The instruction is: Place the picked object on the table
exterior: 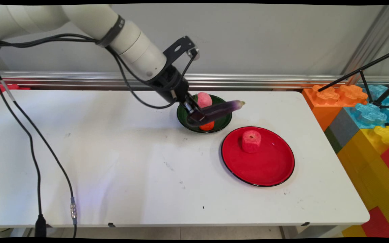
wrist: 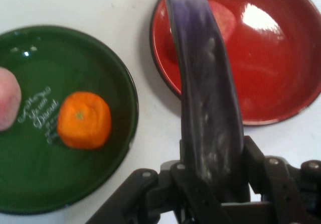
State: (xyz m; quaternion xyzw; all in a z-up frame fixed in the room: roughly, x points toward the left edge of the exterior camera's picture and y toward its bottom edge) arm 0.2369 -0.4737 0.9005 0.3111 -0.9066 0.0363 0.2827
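My gripper (exterior: 198,116) is shut on the thick end of a purple eggplant (exterior: 221,108), holding it in the air over the green plate (exterior: 183,118). The eggplant (wrist: 208,93) sticks out from between the fingers, with its stem end towards the right in the main view. On the green plate (wrist: 30,184) lie an orange mandarin (wrist: 84,120) and a pink peach (wrist: 7,106); in the main view the mandarin (exterior: 207,126) is partly hidden by the eggplant, and the peach (exterior: 204,99) sits at the back. Right of it, a red plate (exterior: 268,168) carries a red apple (exterior: 251,141).
Large orange, blue, yellow and red toy blocks (exterior: 366,114) are stacked past the table's right edge. A black tripod (exterior: 370,76) stands over them. Black cables (exterior: 32,145) hang from the arm across the table's left side. A metal rail (exterior: 265,81) runs along the back wall.
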